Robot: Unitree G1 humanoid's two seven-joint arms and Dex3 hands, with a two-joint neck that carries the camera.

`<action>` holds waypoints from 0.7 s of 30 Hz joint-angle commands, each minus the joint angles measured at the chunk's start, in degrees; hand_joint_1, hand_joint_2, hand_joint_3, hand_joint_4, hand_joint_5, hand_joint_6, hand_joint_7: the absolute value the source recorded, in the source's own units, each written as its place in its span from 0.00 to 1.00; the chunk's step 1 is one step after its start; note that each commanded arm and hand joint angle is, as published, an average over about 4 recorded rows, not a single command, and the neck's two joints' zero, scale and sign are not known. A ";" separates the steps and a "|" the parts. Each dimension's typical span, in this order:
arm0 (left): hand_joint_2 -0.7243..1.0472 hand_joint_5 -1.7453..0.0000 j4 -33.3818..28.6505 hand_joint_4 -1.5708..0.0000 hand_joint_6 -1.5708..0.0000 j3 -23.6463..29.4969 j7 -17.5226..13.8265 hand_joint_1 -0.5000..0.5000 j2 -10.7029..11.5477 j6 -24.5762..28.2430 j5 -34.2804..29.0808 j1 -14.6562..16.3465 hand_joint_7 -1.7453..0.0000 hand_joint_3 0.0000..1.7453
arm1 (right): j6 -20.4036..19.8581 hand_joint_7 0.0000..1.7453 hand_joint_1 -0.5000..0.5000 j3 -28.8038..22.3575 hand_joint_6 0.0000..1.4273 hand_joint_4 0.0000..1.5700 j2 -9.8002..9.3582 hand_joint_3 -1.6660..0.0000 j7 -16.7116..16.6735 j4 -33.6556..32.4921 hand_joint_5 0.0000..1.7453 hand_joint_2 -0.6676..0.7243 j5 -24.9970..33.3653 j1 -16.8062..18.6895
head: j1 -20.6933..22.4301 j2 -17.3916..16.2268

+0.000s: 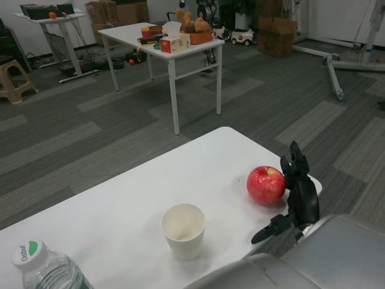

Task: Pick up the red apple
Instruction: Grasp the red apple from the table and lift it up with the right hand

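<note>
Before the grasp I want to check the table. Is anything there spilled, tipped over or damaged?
Nothing stands out. The apple sits whole near the table corner, the cup stands upright, and the capped bottle stands at the bottom left. The right hand is open beside the apple.

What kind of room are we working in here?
Probably a lab or workshop: grey carpet tiles, a second white table loaded with toys and a tissue box, cardboard boxes stacked along the back.

cup left of apple, on table
</note>
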 commanded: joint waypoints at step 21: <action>1.00 1.00 -1.13 1.00 1.00 -0.22 -0.24 0.02 0.83 -0.16 -0.06 0.49 1.00 0.00 | -2.29 0.00 0.00 -0.27 0.00 0.00 -2.56 1.00 0.67 9.62 0.00 0.82 2.36 -3.88 | -12.50 6.17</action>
